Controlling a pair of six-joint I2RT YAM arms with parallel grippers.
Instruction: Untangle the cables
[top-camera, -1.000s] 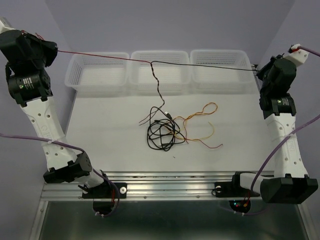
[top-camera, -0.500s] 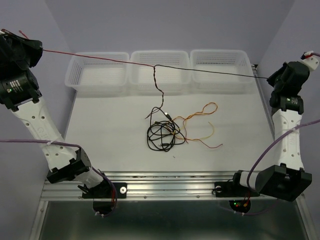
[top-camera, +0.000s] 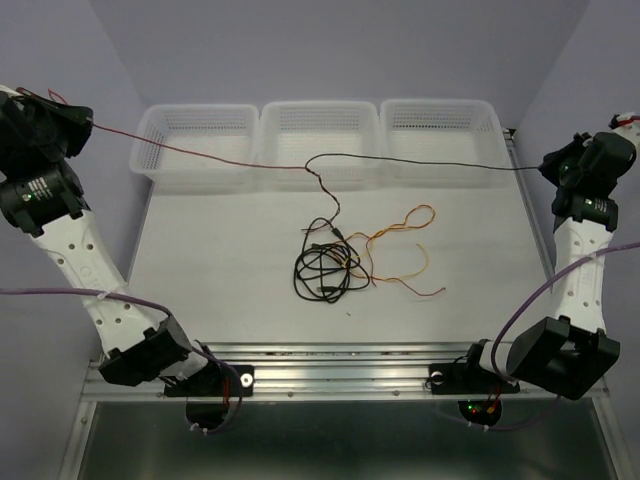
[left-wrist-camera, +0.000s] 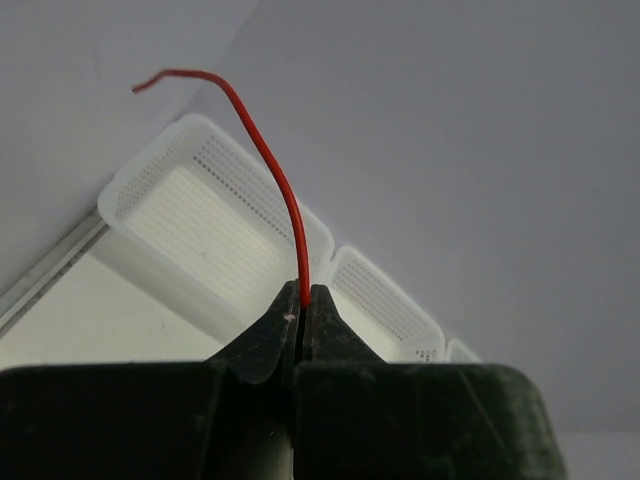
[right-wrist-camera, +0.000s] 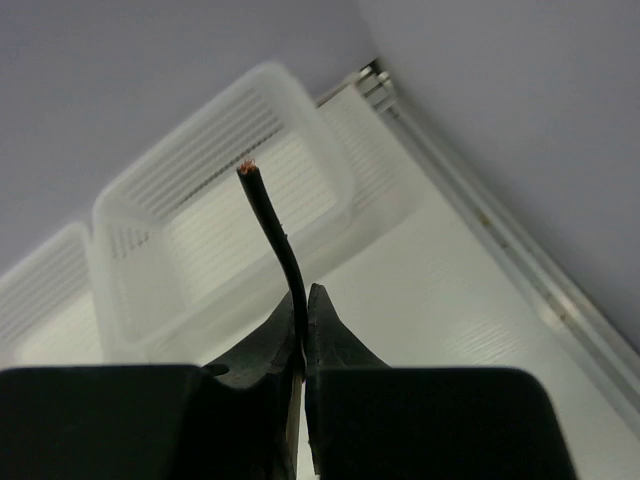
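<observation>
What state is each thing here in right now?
left gripper: shut on red cable
right gripper: shut on black cable
red cable: lifted, twisted with black cable
black cable: one end lifted, lower part twisted with red cable
orange cable: lying tangled into coil
baskets: empty

Soft even overhead light, faint shadows, table (top-camera: 230, 250) bright, right-wrist baskets (right-wrist-camera: 215, 200) blurred

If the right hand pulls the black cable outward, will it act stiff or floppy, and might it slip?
Probably floppy: the black cable is twisted around the red one. Likely light, being so thin. It may slip: only a short end shows past the shut right hand.
</observation>
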